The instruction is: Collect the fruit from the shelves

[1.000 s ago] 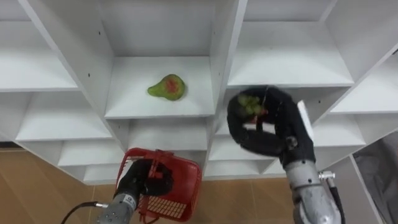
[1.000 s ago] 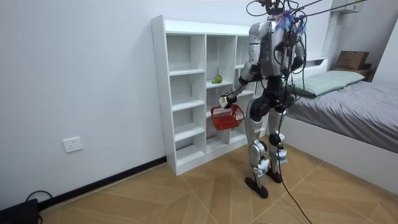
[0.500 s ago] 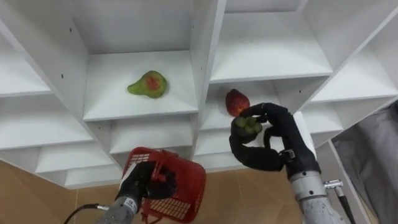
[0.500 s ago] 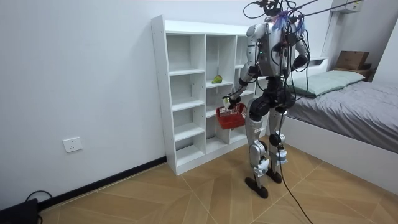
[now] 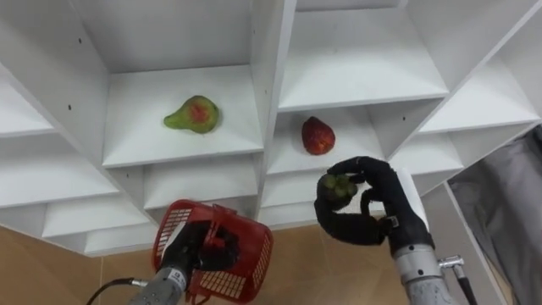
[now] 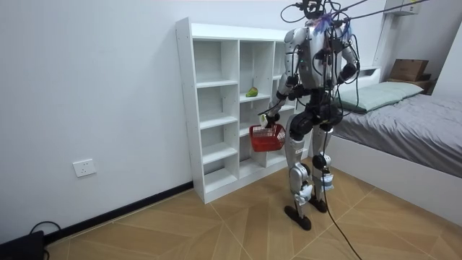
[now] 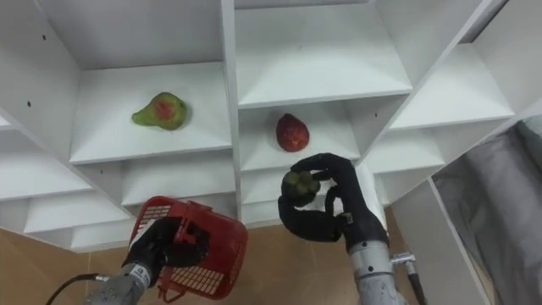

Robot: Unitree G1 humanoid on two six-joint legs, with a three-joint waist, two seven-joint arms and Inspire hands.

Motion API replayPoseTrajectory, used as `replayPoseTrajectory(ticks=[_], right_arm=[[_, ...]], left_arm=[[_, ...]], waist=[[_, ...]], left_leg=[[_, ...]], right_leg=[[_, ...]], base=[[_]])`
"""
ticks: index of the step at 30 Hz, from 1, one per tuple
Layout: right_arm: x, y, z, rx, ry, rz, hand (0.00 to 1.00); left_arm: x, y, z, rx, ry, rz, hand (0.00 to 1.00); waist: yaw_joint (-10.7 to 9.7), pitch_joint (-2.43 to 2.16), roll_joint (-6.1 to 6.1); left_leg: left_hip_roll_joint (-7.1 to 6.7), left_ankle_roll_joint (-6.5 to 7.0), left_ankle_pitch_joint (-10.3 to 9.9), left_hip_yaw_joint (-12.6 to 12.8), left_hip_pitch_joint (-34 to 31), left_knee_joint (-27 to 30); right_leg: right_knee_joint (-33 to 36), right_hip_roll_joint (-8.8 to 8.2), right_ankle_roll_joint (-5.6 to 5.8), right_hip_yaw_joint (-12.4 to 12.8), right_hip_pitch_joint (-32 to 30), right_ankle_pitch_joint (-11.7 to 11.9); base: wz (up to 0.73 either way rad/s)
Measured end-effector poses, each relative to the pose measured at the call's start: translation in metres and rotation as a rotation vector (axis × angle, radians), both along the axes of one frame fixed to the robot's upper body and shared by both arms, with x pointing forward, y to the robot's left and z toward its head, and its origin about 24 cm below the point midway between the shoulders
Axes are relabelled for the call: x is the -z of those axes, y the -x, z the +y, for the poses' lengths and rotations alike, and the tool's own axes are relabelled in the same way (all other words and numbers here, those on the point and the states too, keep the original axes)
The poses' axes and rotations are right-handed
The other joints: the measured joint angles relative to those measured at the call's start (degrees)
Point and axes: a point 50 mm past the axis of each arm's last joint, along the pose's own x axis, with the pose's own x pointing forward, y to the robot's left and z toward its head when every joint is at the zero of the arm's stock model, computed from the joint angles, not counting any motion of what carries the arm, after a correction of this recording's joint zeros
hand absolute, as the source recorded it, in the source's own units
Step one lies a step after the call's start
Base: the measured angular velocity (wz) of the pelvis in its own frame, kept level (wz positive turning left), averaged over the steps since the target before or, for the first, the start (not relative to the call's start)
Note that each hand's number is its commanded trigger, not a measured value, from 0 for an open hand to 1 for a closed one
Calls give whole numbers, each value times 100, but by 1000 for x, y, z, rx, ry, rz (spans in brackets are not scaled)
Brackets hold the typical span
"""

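White closet (image 5: 262, 68), shelved pear (image 5: 193, 114), red fruit (image 5: 318, 135)

Green fruit (image 5: 337, 188) sits in right hand (image 5: 364, 219); pear (image 5: 193, 114), red fruit (image 5: 318, 135) lie shelved.

No writing can be read on the closet (image 5: 356, 76) or the red basket (image 5: 254, 254).

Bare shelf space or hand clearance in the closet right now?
Free: the shelf above the red fruit; beside the pear, right to the divider. Crowded: right hand with green fruit just below the red fruit; left hand holds the basket low.
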Motion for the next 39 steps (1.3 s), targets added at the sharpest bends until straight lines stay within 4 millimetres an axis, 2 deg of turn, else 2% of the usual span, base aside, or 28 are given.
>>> replayPoseTrajectory(ticks=[4, 7, 13, 17, 23, 29, 39], right_arm=[[26, 8, 3, -26, 28, 124, 100], [35, 11, 8, -75, 66, 168, 100], [54, 13, 19, -237, 174, 266, 100], [58, 12, 22, -306, 222, 294, 100], [59, 11, 22, -313, 234, 309, 100], [59, 11, 27, -354, 272, 302, 100], [50, -10, 32, -353, 282, 259, 100]], left_arm=[[0, -1, -4, 14, 3, 0, 100], [1, 0, -5, 16, 15, 10, 100], [-1, -5, -13, 79, 31, 2, 100], [0, -4, -16, 112, 42, 8, 100], [-1, -4, -21, 146, 52, 9, 100], [-1, -4, -23, 163, 65, 9, 100], [0, -2, -32, 227, 78, 22, 100]], waist=[[113, 1, 74], [110, 5, 182], [264, 1, 237], [320, 4, 270], [337, 4, 285], [367, 5, 284], [401, 6, 282]], left_leg=[[-4, 0, 0, -32, -20, 9], [-9, -1, 1, -90, -41, 33], [-5, -21, 16, -126, -46, 42], [-4, -25, 18, -145, -66, 48], [-3, -31, 22, -213, -118, 74], [-3, -30, 22, -220, -155, 112], [-6, -42, 30, -188, -238, 131]], right_leg=[[-6, -5, 0, -15, -1, 0], [-4, -18, 0, -95, -1, 0], [1, -21, -2, -140, 8, 1], [7, -22, -2, -176, 8, 1], [9, -29, -2, -299, 4, 1], [9, -37, -3, -317, 0, 0], [9, -41, -5, -300, -76, 0]], base=[[4], [9], [1], [6], [8], [3], [0]])
